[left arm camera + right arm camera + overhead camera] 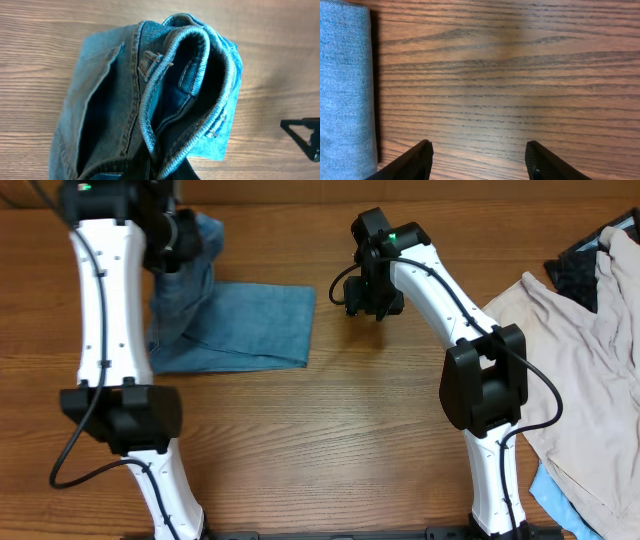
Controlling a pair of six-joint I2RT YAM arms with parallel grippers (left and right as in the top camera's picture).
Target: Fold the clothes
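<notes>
Jeans point(250, 325) lay folded at the left of the counter point(330, 440); I saw my left end effector point(185, 235) clamped on their raised waistband, while the right end effector point(479, 162) hovered beside them, fingers apart.

jeans point(150, 100): no tag, brand or lettering to be read, only stitching
table point(495, 75): no writing
robot arms point(105, 290): no readable markings

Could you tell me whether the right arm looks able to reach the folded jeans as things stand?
Probably yes: the right gripper hangs open and empty beside the jeans, near their folded edge, with only table between them.
</notes>
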